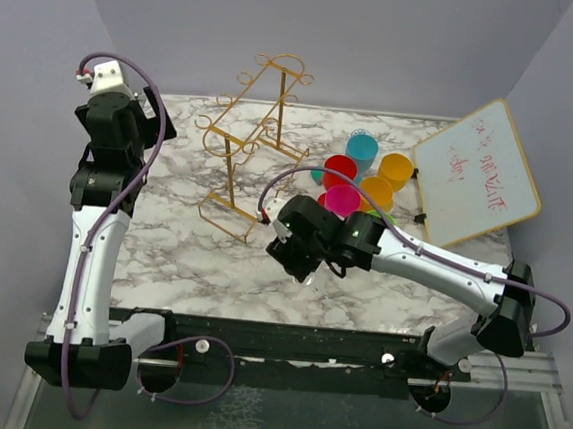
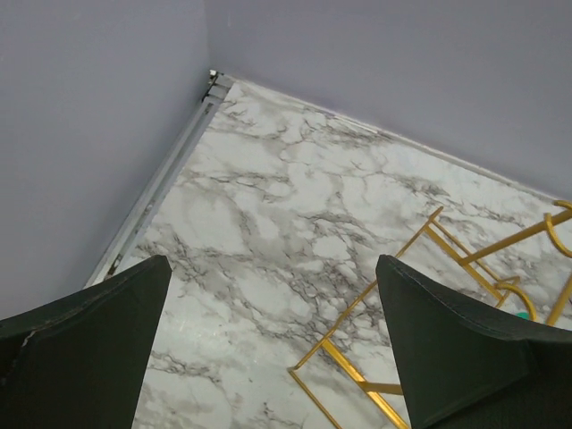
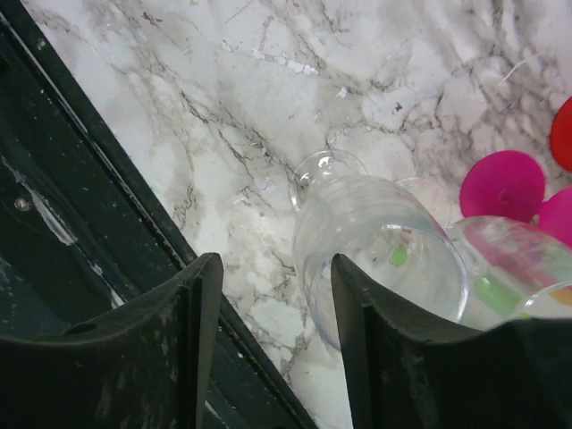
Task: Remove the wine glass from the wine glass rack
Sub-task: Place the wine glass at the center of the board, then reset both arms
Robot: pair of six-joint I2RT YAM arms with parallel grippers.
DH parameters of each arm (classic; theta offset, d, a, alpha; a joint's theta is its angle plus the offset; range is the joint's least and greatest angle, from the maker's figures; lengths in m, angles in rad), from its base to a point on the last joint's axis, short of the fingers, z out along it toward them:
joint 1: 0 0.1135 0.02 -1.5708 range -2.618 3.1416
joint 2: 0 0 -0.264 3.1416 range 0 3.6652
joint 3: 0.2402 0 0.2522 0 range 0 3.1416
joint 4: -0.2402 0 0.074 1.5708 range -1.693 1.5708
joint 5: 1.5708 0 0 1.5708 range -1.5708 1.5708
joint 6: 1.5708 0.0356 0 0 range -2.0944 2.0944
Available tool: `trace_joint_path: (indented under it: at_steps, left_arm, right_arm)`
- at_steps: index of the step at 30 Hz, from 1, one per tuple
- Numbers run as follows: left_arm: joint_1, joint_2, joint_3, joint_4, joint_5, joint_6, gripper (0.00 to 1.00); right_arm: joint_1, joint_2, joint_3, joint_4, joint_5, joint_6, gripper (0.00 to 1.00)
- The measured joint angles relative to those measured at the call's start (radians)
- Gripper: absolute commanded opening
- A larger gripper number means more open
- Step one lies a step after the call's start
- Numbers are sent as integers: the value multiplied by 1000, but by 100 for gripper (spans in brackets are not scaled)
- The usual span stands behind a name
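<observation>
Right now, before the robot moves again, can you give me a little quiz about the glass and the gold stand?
1. True or false: the wine glass hangs on the wine glass rack.
2. What colour is the rack's wire? A silver, B gold, C black.
3. Fill the gap: the glass is right beside the ___ gripper.

Key
1. False. The glass is off the rack, down near the front of the marble table.
2. B.
3. Right. The right gripper has its jaws apart, with the glass next to one finger.
</observation>
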Motion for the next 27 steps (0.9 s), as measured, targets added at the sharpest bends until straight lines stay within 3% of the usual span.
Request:
trace_joint_path:
  at_steps: [3, 6, 14, 17, 23, 27]
  left_arm:
    - [53, -3, -60, 16, 6, -33, 99]
    - [89, -2, -126, 16, 14, -67, 99]
    - [103, -26, -252, 18, 81, -82, 99]
    - [103, -50, -296, 15, 89, -85, 99]
    - [103, -78, -321, 10, 93, -85, 99]
    - [103, -71, -298, -4, 113, -85, 99]
  right_arm:
    - [0, -12, 32, -1, 0, -3, 74]
    - [0, -43, 67, 10, 1, -4, 91]
    - [-30, -189, 153, 124, 74, -6, 98]
    - [-171, -216, 169, 193, 96, -2, 98]
    - [-610, -179, 181, 234, 92, 54, 100]
    - [-791, -147, 202, 236, 67, 101, 100]
